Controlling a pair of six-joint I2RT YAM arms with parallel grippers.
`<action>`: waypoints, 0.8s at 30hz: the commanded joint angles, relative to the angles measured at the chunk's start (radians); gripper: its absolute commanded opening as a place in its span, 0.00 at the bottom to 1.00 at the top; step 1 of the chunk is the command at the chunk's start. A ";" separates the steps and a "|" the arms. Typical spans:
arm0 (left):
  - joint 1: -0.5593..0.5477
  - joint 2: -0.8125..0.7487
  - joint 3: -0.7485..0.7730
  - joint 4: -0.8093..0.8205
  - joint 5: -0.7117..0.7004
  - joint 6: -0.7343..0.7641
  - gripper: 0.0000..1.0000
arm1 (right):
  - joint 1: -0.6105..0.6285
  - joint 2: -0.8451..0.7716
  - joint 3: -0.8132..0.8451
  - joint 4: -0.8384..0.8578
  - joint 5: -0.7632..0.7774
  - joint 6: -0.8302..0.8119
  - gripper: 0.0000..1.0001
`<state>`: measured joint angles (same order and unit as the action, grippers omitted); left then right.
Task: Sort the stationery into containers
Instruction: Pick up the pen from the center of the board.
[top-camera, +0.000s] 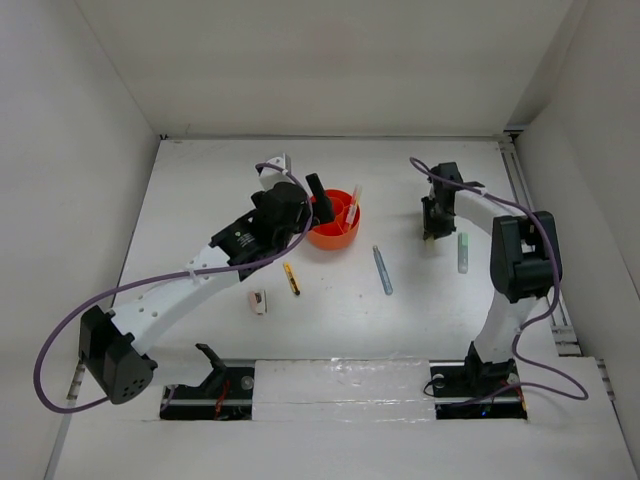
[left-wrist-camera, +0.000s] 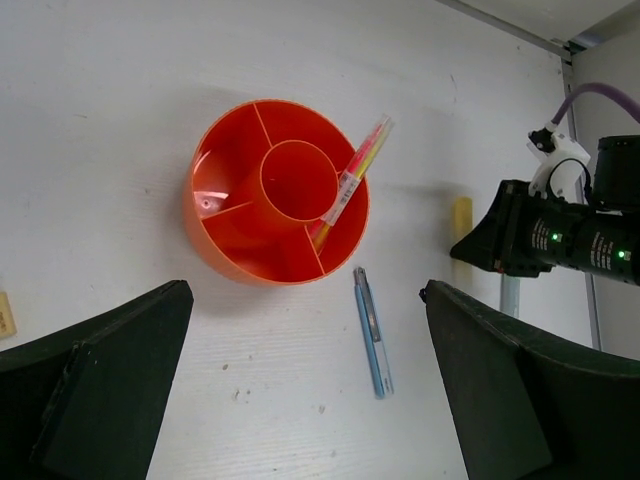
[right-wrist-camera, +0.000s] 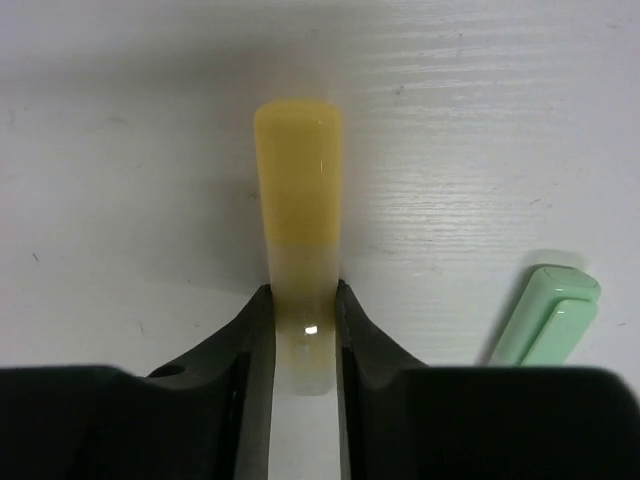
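The round orange container (top-camera: 333, 236) stands mid-table, and a yellow-pink highlighter (top-camera: 352, 208) leans in one of its outer compartments. My left gripper (top-camera: 297, 182) hangs open just left of and above the tub (left-wrist-camera: 230, 250), holding nothing. My right gripper (right-wrist-camera: 303, 320) is shut on a yellow highlighter that lies on the table at the right; both jaws press its sides. A pale green marker (right-wrist-camera: 545, 315) lies just right of it. A grey-blue pen (left-wrist-camera: 372, 340) lies between the tub and the right arm.
An orange-black pen (top-camera: 291, 278) and a pink-white eraser (top-camera: 259, 301) lie on the table in front of the tub, under the left arm. White walls close in the table at the back and both sides.
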<state>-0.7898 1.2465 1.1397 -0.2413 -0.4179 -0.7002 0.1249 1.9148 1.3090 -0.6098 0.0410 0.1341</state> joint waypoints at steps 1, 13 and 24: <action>0.003 -0.028 -0.012 0.043 0.028 0.005 1.00 | 0.048 -0.104 -0.092 0.048 -0.029 -0.004 0.00; 0.003 -0.123 -0.156 0.397 0.358 0.131 1.00 | 0.286 -0.589 -0.387 0.272 -0.154 0.107 0.00; -0.008 -0.098 -0.221 0.580 0.533 0.202 1.00 | 0.522 -0.678 -0.301 0.308 -0.205 0.160 0.00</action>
<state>-0.7925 1.1439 0.9253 0.2481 0.0612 -0.5362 0.6151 1.2827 0.9474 -0.3740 -0.1463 0.2665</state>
